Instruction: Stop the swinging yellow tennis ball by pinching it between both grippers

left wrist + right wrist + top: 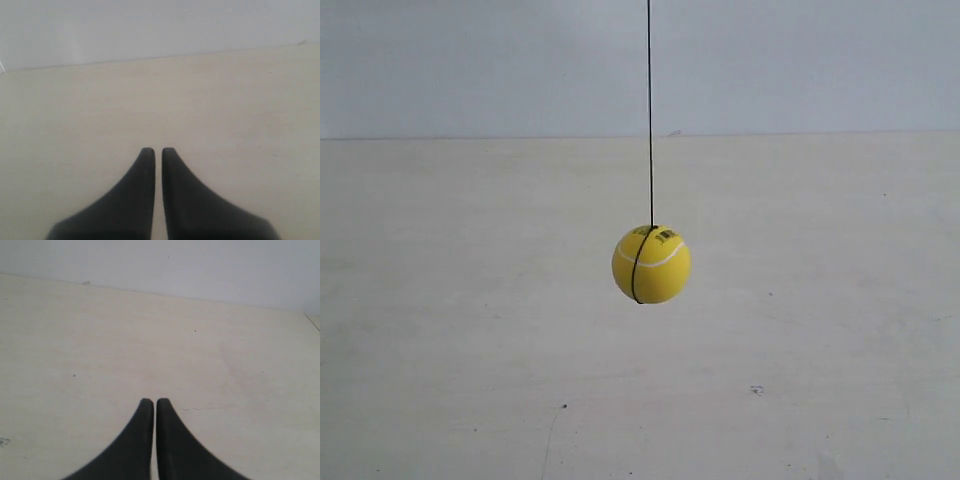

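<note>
The yellow tennis ball [651, 264] hangs on a thin dark string [650, 110] in the middle of the exterior view, above a pale table [470, 300]. A white seam and small dark marks show on its top. No arm or gripper appears in the exterior view. In the left wrist view my left gripper [158, 150] is shut, its two black tapered tips almost touching with nothing between them. My right gripper [153, 401] in the right wrist view is shut the same way and holds nothing. The ball is out of both wrist views.
A pale wall [800, 60] stands behind the table. The table's back edge [150, 57] shows in the left wrist view, and also in the right wrist view as a back edge [175, 296]. A few small dark specks [756, 389] mark the tabletop.
</note>
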You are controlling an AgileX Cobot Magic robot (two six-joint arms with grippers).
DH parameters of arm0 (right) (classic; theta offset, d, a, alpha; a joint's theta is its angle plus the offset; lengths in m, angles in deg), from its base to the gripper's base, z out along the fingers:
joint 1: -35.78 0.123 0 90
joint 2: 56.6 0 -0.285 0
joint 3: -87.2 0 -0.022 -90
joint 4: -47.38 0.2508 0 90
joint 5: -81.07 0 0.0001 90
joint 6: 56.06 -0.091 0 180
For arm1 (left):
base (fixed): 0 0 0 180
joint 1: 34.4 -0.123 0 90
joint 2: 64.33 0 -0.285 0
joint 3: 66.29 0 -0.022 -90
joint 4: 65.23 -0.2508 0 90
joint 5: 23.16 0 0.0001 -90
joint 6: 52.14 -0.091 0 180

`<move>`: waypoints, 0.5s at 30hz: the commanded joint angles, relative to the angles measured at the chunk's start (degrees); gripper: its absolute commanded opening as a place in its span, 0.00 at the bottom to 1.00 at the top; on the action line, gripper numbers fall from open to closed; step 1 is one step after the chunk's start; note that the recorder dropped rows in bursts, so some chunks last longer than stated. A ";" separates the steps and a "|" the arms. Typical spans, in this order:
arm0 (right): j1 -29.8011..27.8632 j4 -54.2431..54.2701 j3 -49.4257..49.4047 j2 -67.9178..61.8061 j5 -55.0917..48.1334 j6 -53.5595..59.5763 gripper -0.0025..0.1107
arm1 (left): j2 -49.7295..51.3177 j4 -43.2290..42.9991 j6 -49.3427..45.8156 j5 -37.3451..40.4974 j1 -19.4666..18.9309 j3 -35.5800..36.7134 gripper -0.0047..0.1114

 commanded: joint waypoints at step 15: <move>-0.13 -0.07 0.02 0.27 0.30 -0.16 0.02 | -0.15 -2.54 -0.13 -1.73 -0.11 0.14 0.08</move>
